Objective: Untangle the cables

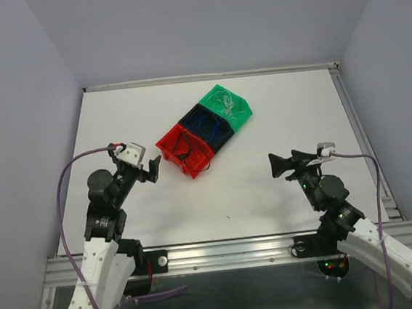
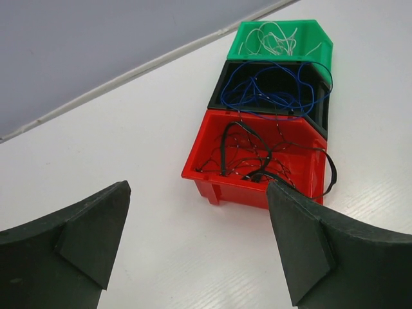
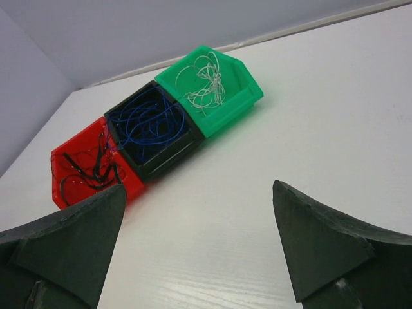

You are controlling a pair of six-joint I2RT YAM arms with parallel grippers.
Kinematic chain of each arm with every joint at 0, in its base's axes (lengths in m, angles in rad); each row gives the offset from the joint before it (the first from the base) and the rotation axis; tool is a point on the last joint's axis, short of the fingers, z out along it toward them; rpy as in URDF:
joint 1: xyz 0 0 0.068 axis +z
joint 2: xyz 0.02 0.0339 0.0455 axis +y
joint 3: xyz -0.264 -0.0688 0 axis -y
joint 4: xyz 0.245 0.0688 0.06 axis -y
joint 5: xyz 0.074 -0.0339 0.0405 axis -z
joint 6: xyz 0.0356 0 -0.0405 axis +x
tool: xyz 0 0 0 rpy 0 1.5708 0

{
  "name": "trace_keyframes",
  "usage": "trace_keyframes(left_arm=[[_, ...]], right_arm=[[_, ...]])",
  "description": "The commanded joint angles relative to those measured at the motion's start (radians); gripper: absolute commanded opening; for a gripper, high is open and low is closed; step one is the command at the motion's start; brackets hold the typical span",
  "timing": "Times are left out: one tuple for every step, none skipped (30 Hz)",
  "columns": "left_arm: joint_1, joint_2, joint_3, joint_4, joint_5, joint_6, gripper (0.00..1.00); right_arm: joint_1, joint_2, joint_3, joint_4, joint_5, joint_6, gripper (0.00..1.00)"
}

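Note:
The cables lie sorted in three bins set in a diagonal row. A black cable (image 2: 224,151) sits in the red bin (image 1: 170,142), with one loop hanging over that bin's side. A blue cable (image 2: 270,96) fills the black bin (image 1: 220,140). A whitish cable (image 3: 207,84) is in the green bin (image 1: 242,116). My left gripper (image 1: 154,168) hovers just left of the red bin, open and holding nothing (image 2: 197,209). My right gripper (image 1: 272,165) stands open over bare table to the right of the bins, nothing between its fingers (image 3: 198,193).
The white table (image 1: 258,91) is bounded by grey walls at the back and sides. A metal rail (image 1: 230,252) runs along the near edge by the arm bases. Purple cables (image 1: 62,190) loop along both arms.

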Motion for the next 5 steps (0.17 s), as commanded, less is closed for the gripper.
trace_keyframes(left_arm=[[0.004,-0.025,-0.004,0.099,-0.020,-0.027,0.99],[0.004,-0.028,-0.004,0.099,-0.020,-0.025,0.99],[0.004,-0.030,-0.004,0.099,-0.021,-0.027,0.99],[0.004,-0.033,-0.007,0.099,-0.021,-0.027,0.99],[0.004,-0.035,-0.007,0.099,-0.021,-0.027,0.99]], right_arm=[[0.005,-0.001,-0.017,0.041,0.046,0.023,1.00],[0.006,0.005,-0.014,0.041,0.057,0.024,1.00],[0.005,0.014,-0.012,0.040,0.059,0.024,1.00],[0.006,0.016,-0.012,0.038,0.060,0.023,1.00],[0.005,0.016,-0.011,0.036,0.065,0.024,1.00]])
